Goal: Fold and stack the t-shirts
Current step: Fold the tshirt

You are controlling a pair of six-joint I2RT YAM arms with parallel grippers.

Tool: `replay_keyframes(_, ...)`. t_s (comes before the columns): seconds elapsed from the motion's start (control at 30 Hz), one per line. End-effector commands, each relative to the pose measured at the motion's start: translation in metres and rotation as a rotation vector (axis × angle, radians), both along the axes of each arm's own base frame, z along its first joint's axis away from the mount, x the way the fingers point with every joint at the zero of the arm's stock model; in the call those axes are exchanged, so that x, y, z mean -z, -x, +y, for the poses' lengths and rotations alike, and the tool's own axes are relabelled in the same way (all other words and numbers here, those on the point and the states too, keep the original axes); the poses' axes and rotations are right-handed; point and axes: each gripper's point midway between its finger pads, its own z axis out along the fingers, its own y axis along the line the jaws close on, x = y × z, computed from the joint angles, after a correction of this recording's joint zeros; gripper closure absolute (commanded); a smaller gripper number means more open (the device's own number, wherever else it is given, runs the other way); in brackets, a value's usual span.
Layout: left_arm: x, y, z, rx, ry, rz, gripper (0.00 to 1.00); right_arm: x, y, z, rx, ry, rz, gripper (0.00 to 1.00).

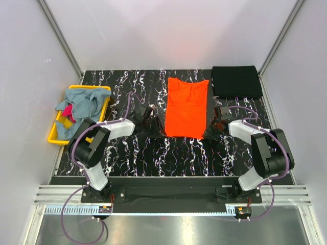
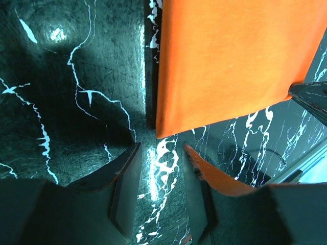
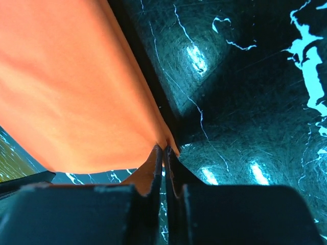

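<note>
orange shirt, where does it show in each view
Top external: orange shirt in the middle of the table.
Left wrist: upper right, corner just ahead of the open left gripper.
Right wrist: upper left, corner pinched in the shut right gripper.
Shared landmark: the table's white-veined black top.

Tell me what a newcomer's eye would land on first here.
The bright orange cloth t-shirt lying in the middle of the black marble-patterned table grabs attention first. The right gripper pinches its near right corner, while the left gripper stands open just short of the near left corner. A yellow plastic bin of crumpled shirts sits at the left edge.
</note>
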Motion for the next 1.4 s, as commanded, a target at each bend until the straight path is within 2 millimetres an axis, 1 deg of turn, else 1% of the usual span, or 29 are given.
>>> replay_keyframes(0.0, -0.012, -0.005, -0.006, -0.002, 0.031, -0.049, 0.59, 0.004, 0.0, -0.007, -0.007, 0.045, -0.025, 0.96)
replay_keyframes(0.1, -0.013, -0.004, -0.006, -0.002, 0.026, -0.054, 0.6, 0.006, 0.003, -0.009, -0.015, 0.06, -0.022, 0.98)
replay_keyframes(0.2, -0.014, -0.002, -0.007, 0.003, 0.028, -0.054, 0.6, 0.011, 0.006, -0.011, -0.02, 0.072, -0.009, 0.94)
replay_keyframes(0.23, -0.015, -0.002, -0.007, 0.003, 0.027, -0.056, 0.6, 0.013, 0.007, -0.011, -0.023, 0.072, -0.002, 0.9)
replay_keyframes(0.27, -0.015, -0.002, -0.006, 0.001, 0.025, -0.057, 0.6, 0.013, 0.009, -0.011, -0.027, 0.072, 0.0, 0.8)
replay_keyframes(0.33, -0.017, -0.001, -0.007, 0.006, 0.025, -0.061, 0.6, 0.009, 0.009, -0.013, -0.023, 0.079, -0.01, 0.77)
replay_keyframes(0.4, -0.02, -0.001, -0.01, 0.01, 0.029, -0.067, 0.6, 0.004, 0.008, -0.018, -0.018, 0.103, -0.021, 0.67)
replay_keyframes(0.43, -0.02, -0.001, -0.01, 0.012, 0.027, -0.068, 0.6, -0.002, 0.007, -0.019, -0.016, 0.107, -0.035, 0.63)
replay_keyframes(0.53, -0.019, -0.002, -0.011, 0.013, 0.027, -0.065, 0.6, -0.017, 0.007, -0.016, -0.02, 0.088, -0.056, 0.56)
replay_keyframes(0.63, -0.017, -0.002, -0.012, 0.011, 0.023, -0.061, 0.6, -0.021, 0.008, -0.011, -0.014, 0.055, -0.059, 0.55)
replay_keyframes(0.8, -0.01, -0.002, -0.013, 0.011, 0.013, -0.049, 0.61, -0.012, 0.01, -0.01, -0.012, 0.048, -0.039, 0.56)
replay_keyframes(0.9, -0.007, -0.002, -0.015, 0.015, 0.017, -0.042, 0.61, -0.007, 0.009, -0.005, -0.018, 0.024, -0.036, 0.56)
replay_keyframes(0.93, -0.007, -0.002, -0.016, 0.014, 0.019, -0.04, 0.61, -0.002, 0.01, -0.005, -0.017, 0.027, -0.023, 0.56)
replay_keyframes(1.07, -0.007, -0.002, -0.019, 0.019, 0.028, -0.046, 0.6, 0.008, 0.012, -0.008, -0.019, 0.046, -0.001, 0.57)
replay_keyframes(1.17, -0.009, -0.004, -0.02, 0.018, 0.03, -0.052, 0.6, 0.016, 0.011, -0.01, -0.019, 0.063, 0.01, 0.6)
replay_keyframes(1.27, -0.009, -0.003, -0.02, 0.022, 0.032, -0.049, 0.6, 0.017, 0.01, -0.009, -0.029, 0.058, 0.007, 0.75)
replay_keyframes(1.3, -0.009, -0.003, -0.021, 0.027, 0.033, -0.05, 0.6, 0.015, 0.008, -0.009, -0.029, 0.064, 0.0, 0.87)
replay_keyframes(1.33, -0.008, -0.004, -0.021, 0.027, 0.03, -0.051, 0.6, 0.013, 0.008, -0.01, -0.029, 0.065, -0.007, 0.93)
replay_keyframes(1.37, -0.007, -0.004, -0.021, 0.027, 0.025, -0.048, 0.6, 0.013, 0.008, -0.011, -0.028, 0.073, -0.009, 0.97)
